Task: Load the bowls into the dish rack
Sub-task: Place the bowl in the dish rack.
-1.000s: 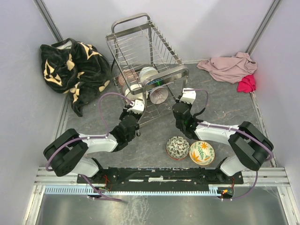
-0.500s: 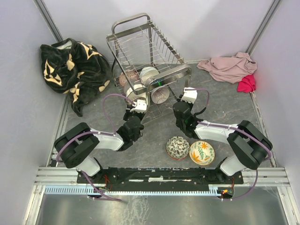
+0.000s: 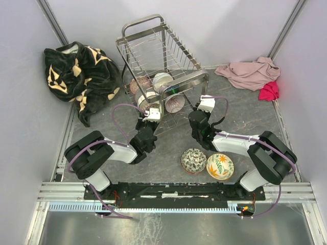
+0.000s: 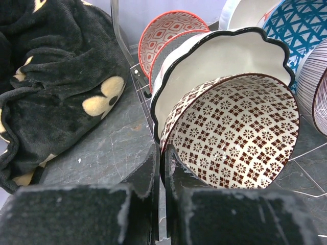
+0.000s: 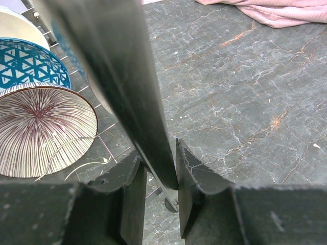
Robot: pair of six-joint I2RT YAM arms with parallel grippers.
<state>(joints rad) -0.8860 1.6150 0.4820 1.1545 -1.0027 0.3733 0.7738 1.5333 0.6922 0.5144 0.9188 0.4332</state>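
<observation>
Right pincer (image 5: 159,194) clamped on dish rack (image 5: 117,66) bar, left pincer (image 4: 162,171) — patterned bowl (image 4: 235,138) rim

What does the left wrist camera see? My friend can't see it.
The left gripper pinches the rim of a brown-patterned bowl lying on its side, nested in a white scalloped bowl. A red bowl stands behind, and a black blanket lies left.

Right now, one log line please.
left gripper: grips brown bowl in rack | right gripper: grips rack | speckled bowl, leaf bowl: on table
</observation>
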